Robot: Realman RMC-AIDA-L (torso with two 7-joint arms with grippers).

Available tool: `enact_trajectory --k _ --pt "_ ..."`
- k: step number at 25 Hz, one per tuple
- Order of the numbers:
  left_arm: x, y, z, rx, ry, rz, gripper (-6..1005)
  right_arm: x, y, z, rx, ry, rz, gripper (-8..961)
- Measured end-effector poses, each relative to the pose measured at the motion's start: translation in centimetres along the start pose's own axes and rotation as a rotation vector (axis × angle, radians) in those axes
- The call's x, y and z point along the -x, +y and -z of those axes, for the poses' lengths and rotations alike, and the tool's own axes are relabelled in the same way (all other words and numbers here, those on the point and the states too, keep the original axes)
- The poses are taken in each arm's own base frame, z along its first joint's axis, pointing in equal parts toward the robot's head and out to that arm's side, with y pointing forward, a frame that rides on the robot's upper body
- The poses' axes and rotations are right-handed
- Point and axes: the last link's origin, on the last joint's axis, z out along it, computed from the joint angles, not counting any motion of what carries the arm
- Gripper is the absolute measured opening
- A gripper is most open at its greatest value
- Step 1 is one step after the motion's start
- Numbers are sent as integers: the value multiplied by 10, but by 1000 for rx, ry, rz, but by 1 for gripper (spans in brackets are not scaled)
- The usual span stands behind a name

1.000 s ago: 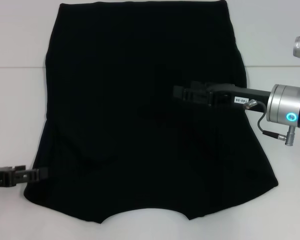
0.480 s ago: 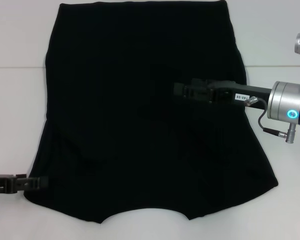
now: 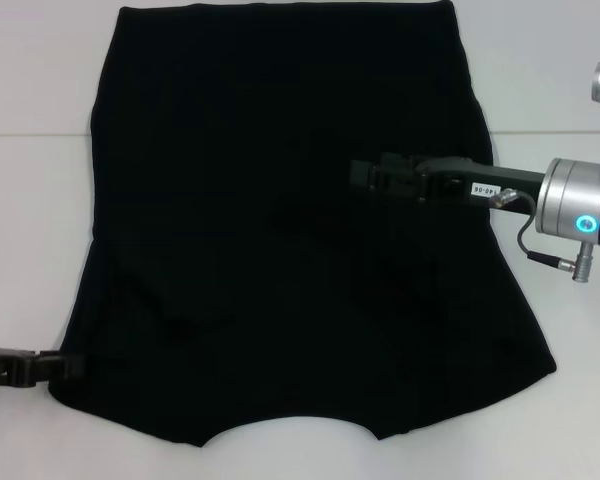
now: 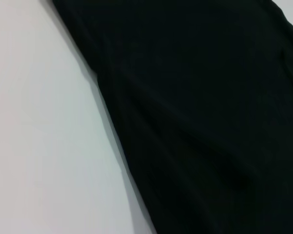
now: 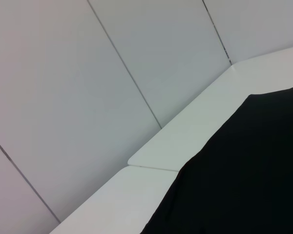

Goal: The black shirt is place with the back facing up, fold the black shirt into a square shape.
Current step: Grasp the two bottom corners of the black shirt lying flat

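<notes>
The black shirt (image 3: pixel 280 230) is viewed whole from above by the head camera, while its edges on the white table (image 3: pixel 30 220) are seen closely from both wrists.

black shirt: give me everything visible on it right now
The black shirt is plain matte black soft fabric, no print, spread flat on the white table. Its curved neckline lies at the near edge, and it narrows toward the far edge. The right gripper is over its middle; the left gripper is at its near left corner.
</notes>
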Motion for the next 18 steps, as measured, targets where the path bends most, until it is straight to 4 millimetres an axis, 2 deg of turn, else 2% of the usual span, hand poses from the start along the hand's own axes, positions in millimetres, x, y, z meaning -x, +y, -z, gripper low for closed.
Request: enact_trajectory --k 4,8,13,18 --pt "-3 1 -1 2 2 -7 471 1 -1 1 -2 0 2 731" --pt "-5 0 0 0 3 -9 334 0 -2 3 -6 1 -1 731" --pt "-5 0 0 0 5 -8 98 -2 -8 11 -22 16 -27 732" --pt "-5 1 0 7 9 -5 61 -11 -19 34 -36 99 -102 732"
